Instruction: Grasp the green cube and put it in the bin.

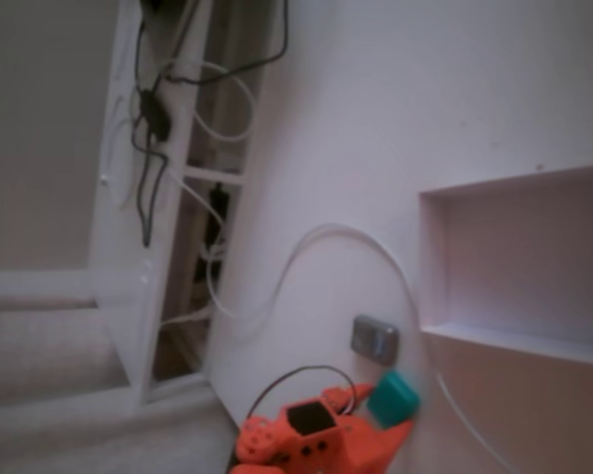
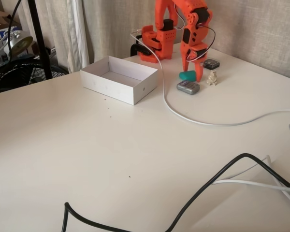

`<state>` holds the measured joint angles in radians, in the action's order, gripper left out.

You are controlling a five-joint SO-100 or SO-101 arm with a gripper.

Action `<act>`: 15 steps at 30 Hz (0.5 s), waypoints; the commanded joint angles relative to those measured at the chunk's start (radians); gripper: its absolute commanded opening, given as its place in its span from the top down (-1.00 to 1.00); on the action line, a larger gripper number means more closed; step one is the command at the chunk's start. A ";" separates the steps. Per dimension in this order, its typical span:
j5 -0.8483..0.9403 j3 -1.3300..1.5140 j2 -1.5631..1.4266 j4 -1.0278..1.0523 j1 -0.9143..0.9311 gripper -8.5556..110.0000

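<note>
Orange fingers [image 2: 193,72] straddle the green cube [image 2: 187,75] on the table [image 2: 135,159], apparently closed on it though grip is unconfirmed, with the white bin [image 2: 119,79] lying at nine o'clock.

Grey metallic rectangular object [image 2: 188,87] near the tabletop's far edge, small cream-coloured lump [image 2: 212,78] just beside it toward the right edge, small dark square item [image 2: 211,63] behind the lump, white cable [image 2: 217,123] curving across the tabletop [image 2: 111,154], black cable [image 2: 203,191] looping along the near edge
</note>
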<state>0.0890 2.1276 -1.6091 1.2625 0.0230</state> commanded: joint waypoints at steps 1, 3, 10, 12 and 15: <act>0.000 -0.003 0.012 -0.008 0.008 0.47; 0.000 -0.003 0.014 -0.008 0.008 0.51; 0.002 -0.002 0.008 -0.008 0.008 0.79; 0.003 -0.002 0.006 -0.008 0.008 0.84; 0.003 -0.002 0.002 -0.005 0.008 0.87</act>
<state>0.0874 2.1230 -1.5999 1.2517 0.0230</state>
